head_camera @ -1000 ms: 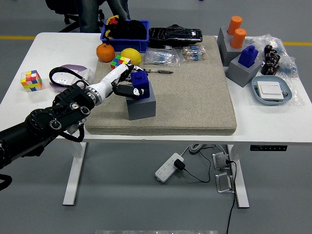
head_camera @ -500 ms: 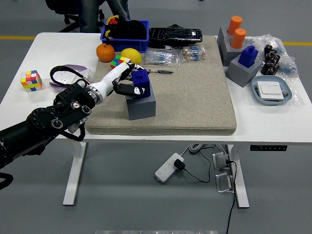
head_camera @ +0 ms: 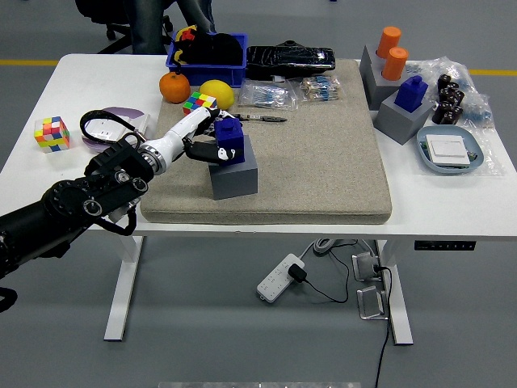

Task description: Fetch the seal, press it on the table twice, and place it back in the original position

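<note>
**Left hand clamped on the blue seal at its grey block**

The room has a grey floor (head_camera: 242, 339) with a yellow line (head_camera: 28, 61) running behind the bench. Far beyond the hand, at the top edge, a person's legs (head_camera: 149, 24) stand beside a black office chair base (head_camera: 117, 31). Under the bench, a white power strip (head_camera: 280, 276) and cables lie on the floor.

The white bench (head_camera: 452, 206) carries a large beige mat (head_camera: 323, 162) that spreads from beneath the hand away to its right. The black left arm (head_camera: 65, 210) reaches in from the lower left.

The grey block (head_camera: 234, 171) sits on the mat directly under the hand. The left hand (head_camera: 203, 139) has its black fingers closed around the blue seal (head_camera: 230, 139), which stands on top of that block.

Beyond the hand lie a blue bin (head_camera: 206, 58), a black wrapped bundle (head_camera: 289, 58), an orange (head_camera: 174, 86), a lemon (head_camera: 216, 93) and a small colour cube (head_camera: 199, 102). Left of the hand sits another colour cube (head_camera: 50, 133). Well to its right stand a second grey block with a blue seal (head_camera: 408, 105), two orange cylinders (head_camera: 393, 50) and a blue dish (head_camera: 454, 153).
</note>
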